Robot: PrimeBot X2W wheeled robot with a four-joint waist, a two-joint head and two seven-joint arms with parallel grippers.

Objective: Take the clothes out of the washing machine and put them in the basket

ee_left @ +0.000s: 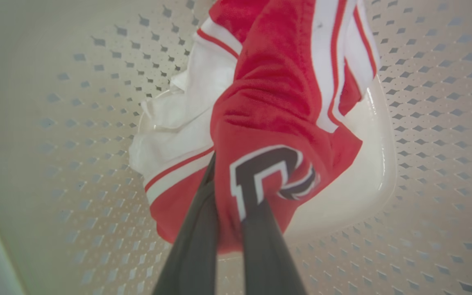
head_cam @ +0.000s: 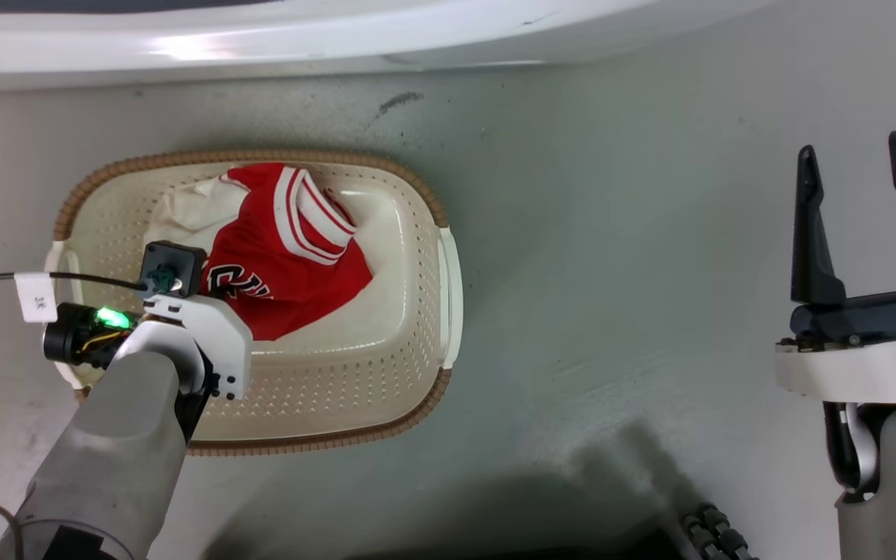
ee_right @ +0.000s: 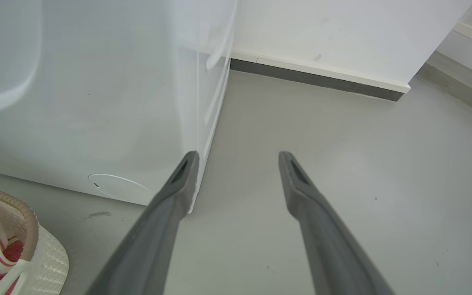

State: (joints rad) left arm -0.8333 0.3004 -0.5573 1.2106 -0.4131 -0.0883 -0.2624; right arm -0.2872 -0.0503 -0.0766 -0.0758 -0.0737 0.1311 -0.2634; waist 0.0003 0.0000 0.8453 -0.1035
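Pinching a fold of the red jersey (head_cam: pixel 285 264), our left gripper (ee_left: pixel 236 180) reaches into the basket (head_cam: pixel 386 334), where the jersey lies over a white cloth (head_cam: pixel 187 206). Our right gripper (head_cam: pixel 860 167) hangs spread and empty beside the washing machine (ee_right: pixel 96 102). We judge release is left; whether that machine holds more, we cannot tell.

Soft, slightly fuzzy red jersey garment (head_cam: pixel 292 272) and a crumpled white cloth piece (head_cam: pixel 187 210) lie in the smooth, glossy cream plastic basket (head_cam: pixel 339 381), its brown rim woven-textured. Beyond the basket, the white washing machine (head_cam: pixel 339 39) shines; under it, the grey floor (head_cam: pixel 611 272) is matt, scuffed.
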